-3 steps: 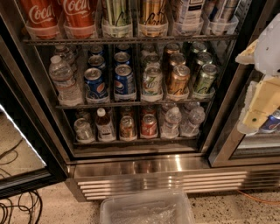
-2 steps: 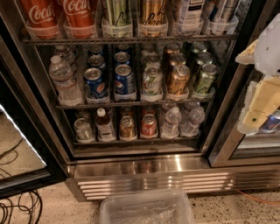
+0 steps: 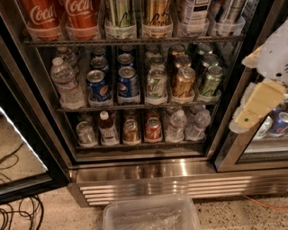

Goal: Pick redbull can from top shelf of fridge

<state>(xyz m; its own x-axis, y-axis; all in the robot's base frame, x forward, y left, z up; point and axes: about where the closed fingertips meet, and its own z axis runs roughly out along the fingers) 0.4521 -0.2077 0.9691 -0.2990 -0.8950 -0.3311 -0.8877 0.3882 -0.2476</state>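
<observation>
The fridge (image 3: pixel 148 173) stands open in front of me. Its top shelf (image 3: pixel 135 42) runs across the top of the camera view, fronted by clear trays. At the shelf's far right stands a slim silver and blue can (image 3: pixel 228 11), which looks like the redbull can; its top is cut off by the frame. Wide red Coca-Cola cans (image 3: pixel 60 15) stand at the shelf's left end. My gripper (image 3: pixel 245 120) hangs at the right edge of the view. It is outside the fridge by the right door frame, well below and to the right of the top shelf.
The middle rack holds a water bottle (image 3: pixel 67 83), Pepsi cans (image 3: pixel 112 85) and green and gold cans. The bottom rack holds small cans and bottles. The glass door (image 3: pixel 18 148) is swung open at left. A clear plastic bin (image 3: pixel 150 215) and cables (image 3: pixel 18 215) lie on the floor.
</observation>
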